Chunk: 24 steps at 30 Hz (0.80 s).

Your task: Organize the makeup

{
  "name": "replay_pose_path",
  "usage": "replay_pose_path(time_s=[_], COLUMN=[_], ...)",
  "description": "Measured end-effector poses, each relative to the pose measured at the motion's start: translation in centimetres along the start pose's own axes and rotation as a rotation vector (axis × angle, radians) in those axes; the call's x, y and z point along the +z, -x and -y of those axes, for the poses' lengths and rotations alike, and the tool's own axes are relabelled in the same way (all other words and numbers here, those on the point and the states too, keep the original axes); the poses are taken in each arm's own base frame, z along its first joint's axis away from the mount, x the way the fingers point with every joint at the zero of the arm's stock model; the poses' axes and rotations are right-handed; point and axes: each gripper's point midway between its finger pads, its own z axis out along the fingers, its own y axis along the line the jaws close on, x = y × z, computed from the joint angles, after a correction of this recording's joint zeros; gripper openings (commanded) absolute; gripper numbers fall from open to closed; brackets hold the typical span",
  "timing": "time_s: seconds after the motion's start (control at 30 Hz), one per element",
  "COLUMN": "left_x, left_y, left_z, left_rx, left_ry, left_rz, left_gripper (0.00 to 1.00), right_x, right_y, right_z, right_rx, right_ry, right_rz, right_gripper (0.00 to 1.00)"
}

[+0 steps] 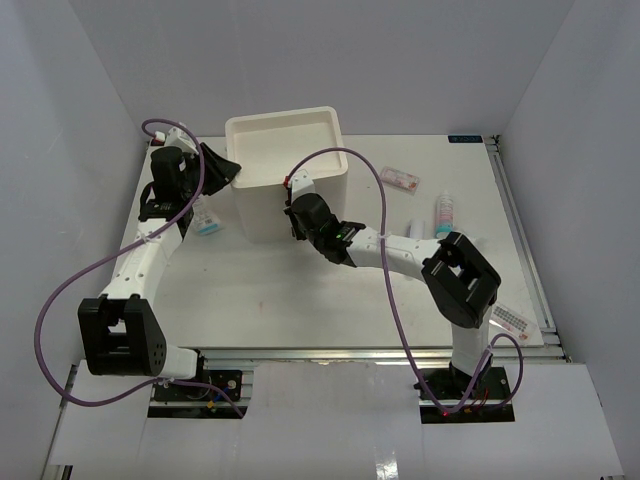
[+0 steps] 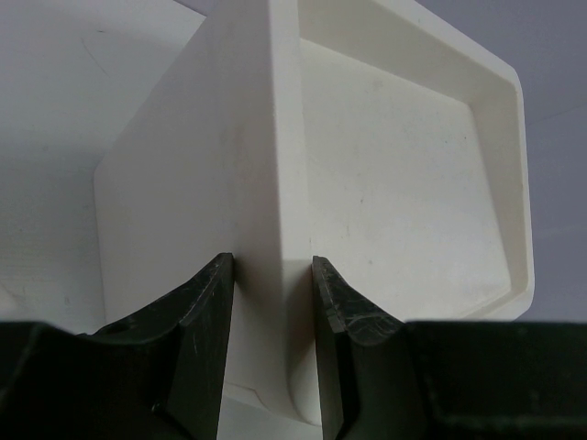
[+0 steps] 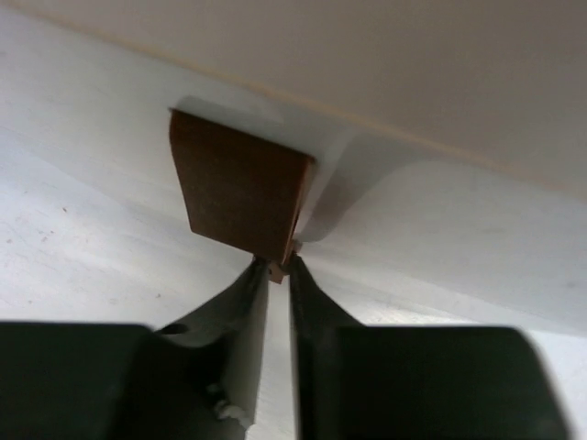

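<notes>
Makeup lies loose on the table [image 1: 300,290], on both sides of the white box [image 1: 262,210], which is the biggest thing there and stands toward the far edge with its shallow top tray facing up.

The left arm [image 1: 150,255] reaches up to the box's left front corner. The right arm [image 1: 400,250] bends in from the right to the box's front wall.

The left gripper [image 1: 232,168] is clamped on that corner. In the wrist view its two dark fingers [image 2: 204,321] stand a moderate way apart with the box's top rim between them, one on the outside and one on the tray side.

The right gripper [image 3: 280,264] is at the front wall with its jaws narrow. They pinch the lower corner of a brown flat piece [image 3: 240,183] that stands up against the box. Whether that piece is fixed to the box cannot be told.

Right of the box and well apart from it is a white tube [image 1: 443,213] with teal and pink on it. Beyond it, level with the box's front wall, lies a pink-red packet [image 1: 400,179]. A printed packet [image 1: 510,317] lies far right of the box, near the right arm's base. A clear sachet [image 1: 207,222] with blue print lies just left of the box, beside the left arm.
</notes>
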Motion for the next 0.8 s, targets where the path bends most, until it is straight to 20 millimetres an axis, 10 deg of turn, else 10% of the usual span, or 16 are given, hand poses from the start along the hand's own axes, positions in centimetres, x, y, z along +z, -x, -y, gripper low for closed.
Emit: replay_pose_path(time_s=[0.8], left_x=[0.3], left_y=[-0.1], left_z=[0.4], left_rx=[0.000], left_ry=[-0.016], left_rz=[-0.032], left_gripper=[0.29], right_x=[-6.4], right_y=[-1.9], right_z=[-2.9], right_rx=[0.013], right_ry=[0.279], right_rz=[-0.016], right_gripper=[0.11])
